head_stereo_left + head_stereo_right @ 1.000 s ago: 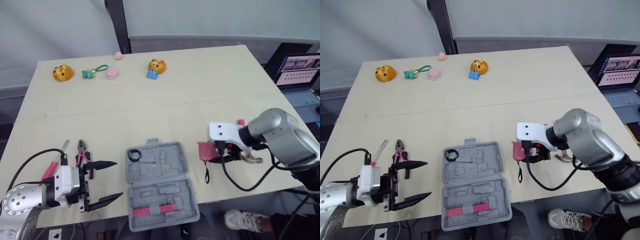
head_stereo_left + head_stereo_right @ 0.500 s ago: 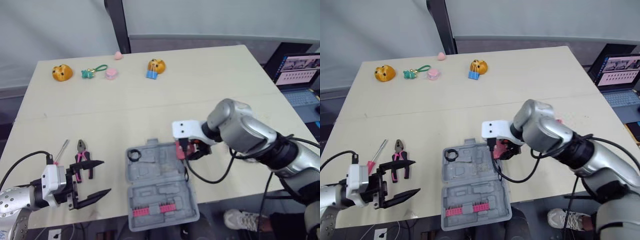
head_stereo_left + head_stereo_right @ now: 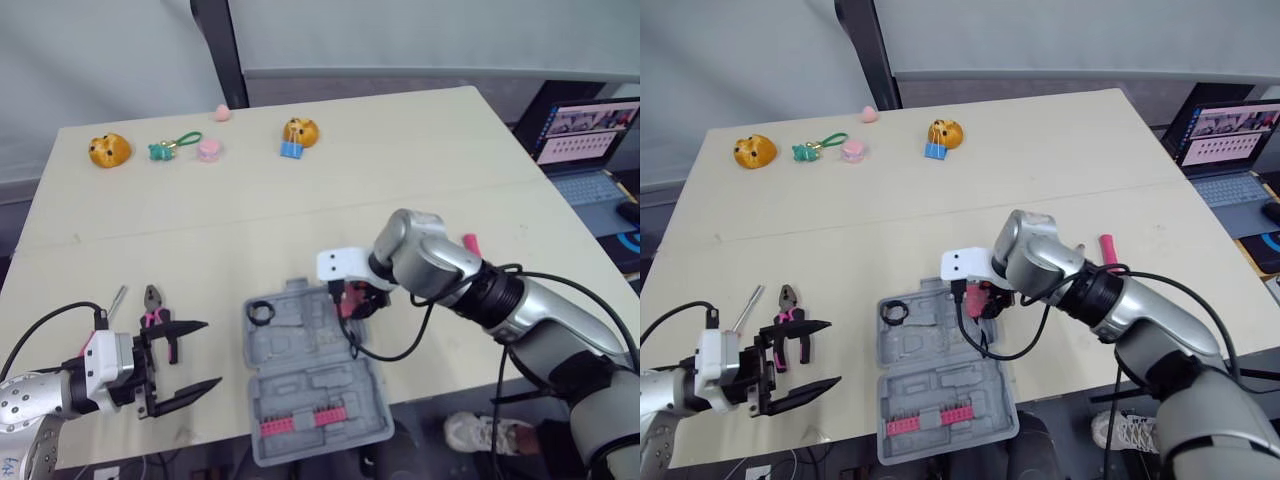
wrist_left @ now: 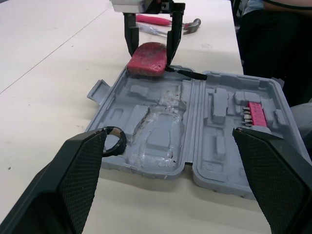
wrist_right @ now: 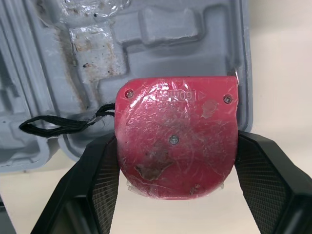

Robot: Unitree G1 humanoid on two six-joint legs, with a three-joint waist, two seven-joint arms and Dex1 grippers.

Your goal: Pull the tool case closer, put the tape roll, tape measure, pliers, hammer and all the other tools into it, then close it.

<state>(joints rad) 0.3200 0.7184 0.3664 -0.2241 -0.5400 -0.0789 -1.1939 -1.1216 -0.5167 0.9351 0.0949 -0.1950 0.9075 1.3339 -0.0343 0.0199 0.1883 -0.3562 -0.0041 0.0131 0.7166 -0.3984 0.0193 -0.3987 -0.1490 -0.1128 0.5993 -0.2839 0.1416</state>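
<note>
Pale wooden desk [image 3: 300, 200] is carrying everything, with a dark pole rising behind its far edge and an open laptop [image 3: 585, 135] sitting off at 3 o'clock. Near the 6 o'clock edge a grey moulded plastic tool case [image 3: 310, 385] is lying fully open, a row of pink bits [image 3: 300, 420] showing in its near half and a black ring-shaped tape roll [image 3: 262, 312] sitting in its 10 o'clock corner. The right tool [image 4: 149, 51] is clenching a red, rounded tape measure [image 5: 176, 141] between both fingers at the case's 1 o'clock corner, over the rim; its black wrist strap [image 5: 58, 126] is trailing into a moulded recess. Whether the measure is resting on the rim cannot be told.

The left tool [image 3: 212, 354] is hanging released, fingers spread wide, at 9 o'clock of the case. Just beyond it, pink-handled pliers [image 3: 155, 315] and a silver-shafted screwdriver [image 3: 113, 299] are lying on the desk. A pink-handled hammer [image 4: 165, 22] is lying at 2 o'clock of the case, well apart. Small orange, green and pink toys [image 3: 205, 150] are lining the 12 o'clock side.
</note>
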